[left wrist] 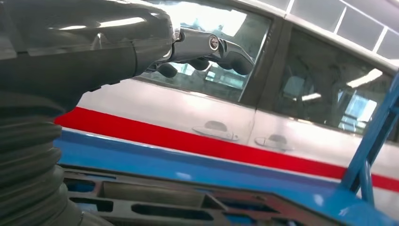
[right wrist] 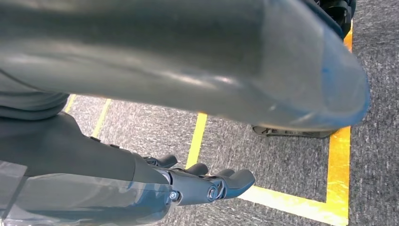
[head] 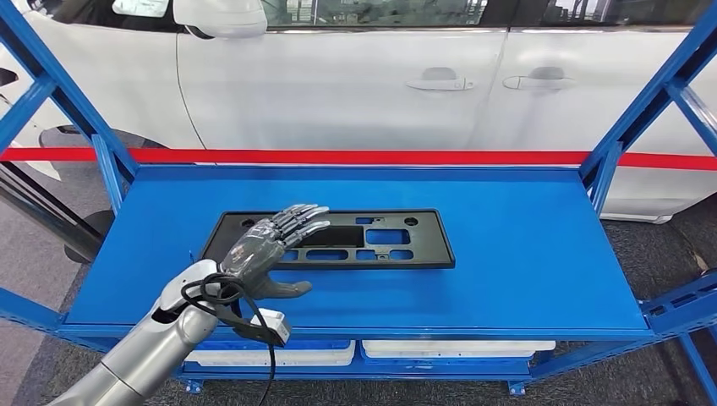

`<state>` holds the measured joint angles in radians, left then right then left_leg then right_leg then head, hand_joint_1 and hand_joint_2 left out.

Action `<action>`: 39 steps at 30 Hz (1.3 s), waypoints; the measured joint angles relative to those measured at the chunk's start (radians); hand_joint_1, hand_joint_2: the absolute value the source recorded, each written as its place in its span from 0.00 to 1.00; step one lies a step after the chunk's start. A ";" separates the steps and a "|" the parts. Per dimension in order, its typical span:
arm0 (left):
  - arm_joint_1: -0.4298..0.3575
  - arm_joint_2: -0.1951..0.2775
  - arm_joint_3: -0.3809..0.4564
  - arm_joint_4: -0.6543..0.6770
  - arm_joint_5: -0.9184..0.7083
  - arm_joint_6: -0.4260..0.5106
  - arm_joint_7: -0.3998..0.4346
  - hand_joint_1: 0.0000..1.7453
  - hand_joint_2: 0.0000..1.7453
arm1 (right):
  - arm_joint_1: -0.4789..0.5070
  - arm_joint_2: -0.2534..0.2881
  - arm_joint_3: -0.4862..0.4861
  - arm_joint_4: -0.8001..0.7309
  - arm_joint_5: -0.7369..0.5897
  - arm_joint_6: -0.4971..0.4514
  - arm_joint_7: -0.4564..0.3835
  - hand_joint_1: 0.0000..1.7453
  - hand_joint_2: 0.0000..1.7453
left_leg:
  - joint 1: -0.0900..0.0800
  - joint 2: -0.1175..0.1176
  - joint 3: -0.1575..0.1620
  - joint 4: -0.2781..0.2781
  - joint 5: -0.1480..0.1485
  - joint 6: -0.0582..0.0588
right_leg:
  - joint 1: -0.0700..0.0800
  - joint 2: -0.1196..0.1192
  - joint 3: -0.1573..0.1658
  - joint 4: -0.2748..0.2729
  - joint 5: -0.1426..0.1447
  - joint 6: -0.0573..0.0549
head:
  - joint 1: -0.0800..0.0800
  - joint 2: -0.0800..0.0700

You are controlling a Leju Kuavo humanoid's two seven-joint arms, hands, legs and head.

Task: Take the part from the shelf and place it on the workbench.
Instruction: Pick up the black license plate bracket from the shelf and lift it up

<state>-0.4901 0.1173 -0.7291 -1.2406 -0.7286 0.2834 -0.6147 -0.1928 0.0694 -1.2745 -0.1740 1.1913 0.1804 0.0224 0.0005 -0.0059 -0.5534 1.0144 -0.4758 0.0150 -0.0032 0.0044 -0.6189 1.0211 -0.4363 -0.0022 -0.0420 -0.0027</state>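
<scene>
Plainly the part (head: 338,239) is a flat black plastic frame with cut-out windows, lying on the blue shelf (head: 524,245) left of centre, nearer the back edge than the front. It looks light and stiff but thin — likely to flex if lifted by one end, and slick on the painted deck. A long edge or a window bar near the middle seems the safest hold. The left hand (head: 269,247) hovers over the part's left end, fingers spread and straight, holding nothing. The right hand (right wrist: 207,183) hangs above the floor (right wrist: 282,155) — fingers loosely extended, empty.
</scene>
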 joint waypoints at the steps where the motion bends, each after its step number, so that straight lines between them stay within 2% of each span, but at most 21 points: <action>1: -0.004 0.001 -0.010 0.008 -0.011 0.000 0.003 0.00 1.00 | 0.000 0.000 0.000 0.000 0.000 0.000 0.000 0.00 0.00 | 0.000 0.000 0.000 0.000 0.000 0.000 | 0.000 0.000 0.000 0.000 0.000 0.000 | 0.000 0.000; 12: -0.039 0.010 -0.095 0.069 -0.072 -0.026 0.027 0.00 1.00 | -0.002 0.000 0.012 0.000 0.000 0.011 0.002 0.00 0.00 | 0.000 0.000 0.000 0.000 0.000 0.000 | 0.000 0.000 0.000 0.000 0.000 0.000 | 0.000 0.000; 19: -0.079 0.012 -0.126 0.146 -0.136 -0.012 0.109 0.00 1.00 | -0.005 0.000 0.020 0.000 0.000 0.013 0.010 0.00 0.00 | 0.000 0.000 0.000 0.000 0.000 0.000 | 0.000 0.000 0.000 0.000 0.000 0.000 | 0.000 0.000; 27: -0.126 -0.006 -0.127 0.288 -0.178 0.043 0.204 0.00 1.00 | -0.006 0.000 0.023 0.000 -0.009 0.012 0.012 0.00 0.00 | 0.000 0.000 0.000 0.000 0.000 0.000 | 0.000 0.000 0.000 0.000 0.000 0.000 | 0.000 0.000; 39: -0.169 -0.034 -0.087 0.424 -0.163 0.062 0.243 0.00 1.00 | -0.005 0.000 0.024 0.000 -0.015 0.011 0.019 0.00 0.00 | 0.000 0.000 0.003 0.000 0.000 0.000 | 0.000 0.000 0.003 0.000 0.000 0.000 | 0.000 0.000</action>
<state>-0.6590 0.0836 -0.8157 -0.8166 -0.8915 0.3456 -0.3714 -0.1983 0.0694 -1.2509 -0.1740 1.1765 0.1914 0.0414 0.0005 -0.0059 -0.5502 1.0143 -0.4758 0.0149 -0.0034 0.0046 -0.6157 1.0212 -0.4362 -0.0022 -0.0420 -0.0027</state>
